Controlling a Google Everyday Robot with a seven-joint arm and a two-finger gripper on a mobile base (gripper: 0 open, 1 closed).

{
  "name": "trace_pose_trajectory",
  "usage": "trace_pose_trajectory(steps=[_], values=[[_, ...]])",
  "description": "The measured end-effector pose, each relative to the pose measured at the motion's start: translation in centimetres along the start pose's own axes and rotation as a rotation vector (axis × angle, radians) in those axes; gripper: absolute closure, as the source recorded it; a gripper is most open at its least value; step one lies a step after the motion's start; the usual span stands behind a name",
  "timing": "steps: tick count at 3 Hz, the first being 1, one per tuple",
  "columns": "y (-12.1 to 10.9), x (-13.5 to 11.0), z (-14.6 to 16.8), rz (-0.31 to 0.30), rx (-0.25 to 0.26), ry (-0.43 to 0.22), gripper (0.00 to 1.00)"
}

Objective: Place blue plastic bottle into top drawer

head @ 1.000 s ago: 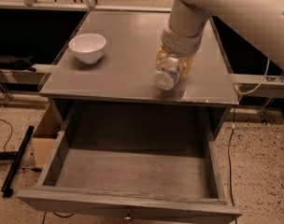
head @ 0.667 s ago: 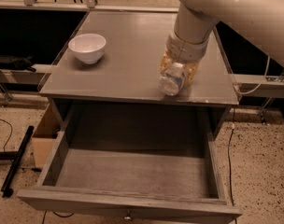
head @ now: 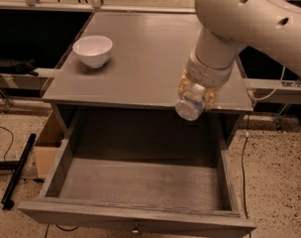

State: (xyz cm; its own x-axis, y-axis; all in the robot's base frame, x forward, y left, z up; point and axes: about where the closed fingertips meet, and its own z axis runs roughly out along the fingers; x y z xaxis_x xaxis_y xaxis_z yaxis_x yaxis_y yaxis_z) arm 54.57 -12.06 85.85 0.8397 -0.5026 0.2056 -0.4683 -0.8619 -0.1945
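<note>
The hand [head: 196,94], smooth matt cream plastic with amber fingers [head: 213,96], clasps the clear, glossy blue plastic bottle [head: 190,106] at the table's [head: 150,58] front edge. Table and top drawer [head: 140,213] are matt grey wood. The white bowl [head: 92,50] looks smooth and glossy.

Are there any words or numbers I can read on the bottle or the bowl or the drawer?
No text here can be read.
blue plastic bottle: any label is too blurred to read. The gripper is shut on it, above the back right of the open top drawer.
white bowl: plain, no writing shows.
top drawer: plain grey, no writing shows.
</note>
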Motion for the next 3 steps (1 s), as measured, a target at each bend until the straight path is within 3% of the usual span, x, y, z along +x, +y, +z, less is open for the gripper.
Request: trace_pose_trajectory(steps=[1, 2, 3], values=[[0.5, -0.1, -2.3, 0.014, 0.004, 0.054, 1.0], [1.4, -1.7, -5.5, 0.019, 0.026, 0.138, 1.0], [2.0, -5.9, -5.4, 0.005, 0.014, 0.167, 1.0]])
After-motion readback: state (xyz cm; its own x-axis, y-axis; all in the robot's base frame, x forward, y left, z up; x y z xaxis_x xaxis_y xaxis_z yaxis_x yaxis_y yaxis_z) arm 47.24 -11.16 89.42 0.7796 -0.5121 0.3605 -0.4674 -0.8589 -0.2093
